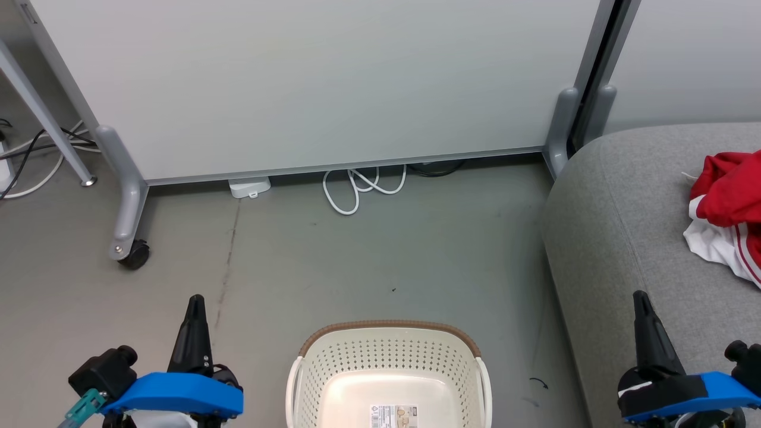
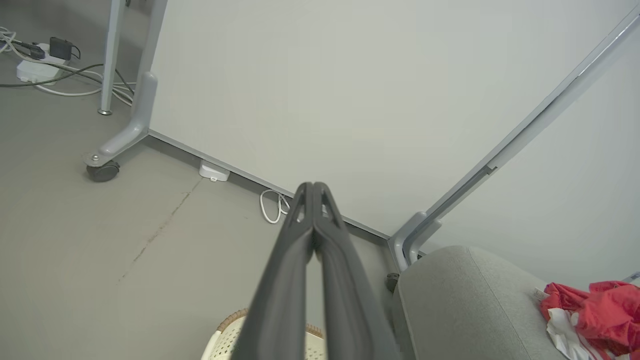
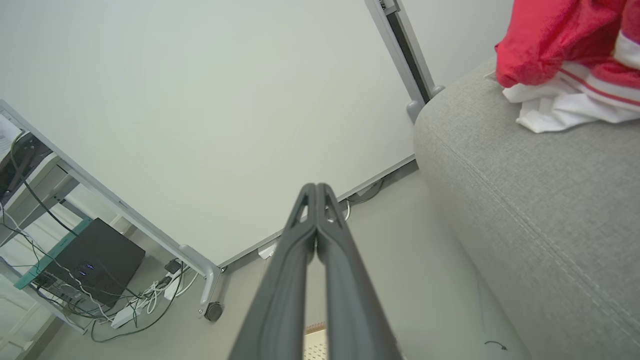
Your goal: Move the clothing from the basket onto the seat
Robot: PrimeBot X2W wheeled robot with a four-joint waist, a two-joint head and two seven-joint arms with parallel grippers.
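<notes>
Left gripper [image 1: 195,306] and right gripper [image 1: 642,304] hang low, fingers pressed together on nothing, as the job looks done. The big grey seat [image 1: 624,226] stands at the right. The basket [image 1: 389,326] has just its label [image 1: 393,414] inside. Red clothing [image 1: 728,193] lies on the seat. A white cord [image 1: 355,189] blocks nothing.
</notes>
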